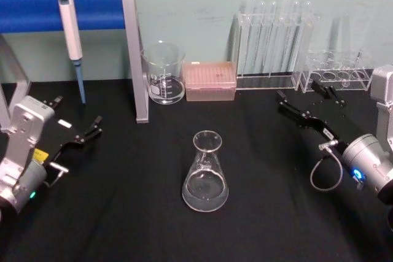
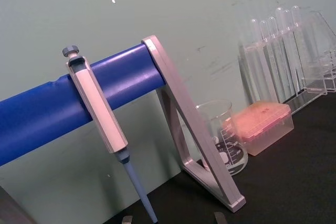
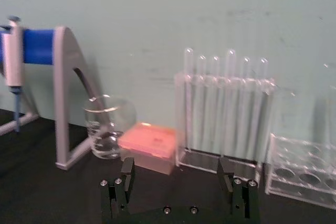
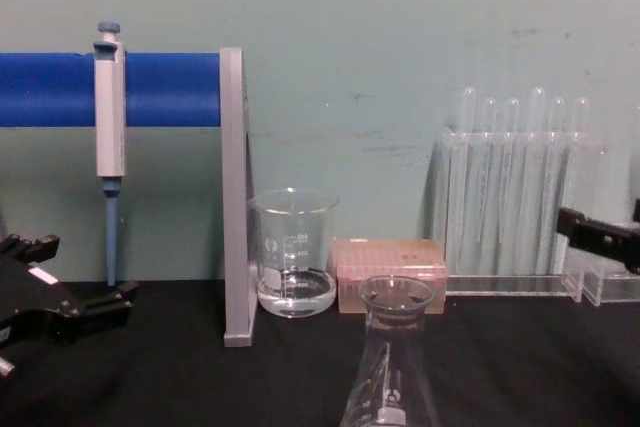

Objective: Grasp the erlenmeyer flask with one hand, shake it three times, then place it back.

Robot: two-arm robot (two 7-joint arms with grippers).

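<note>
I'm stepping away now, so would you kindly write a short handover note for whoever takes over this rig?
Left end effector: open, holding nothing, low over the table at the robot's left, near the pipette stand.
Right end effector: open, holding nothing, at the right in front of the test tube rack.
Flask: upright on the black table, centre front, apart from both end effectors. The beaker stands behind it.
Done: no grasp yet.
Left: grasp the flask, shake it three times, set it back.
</note>
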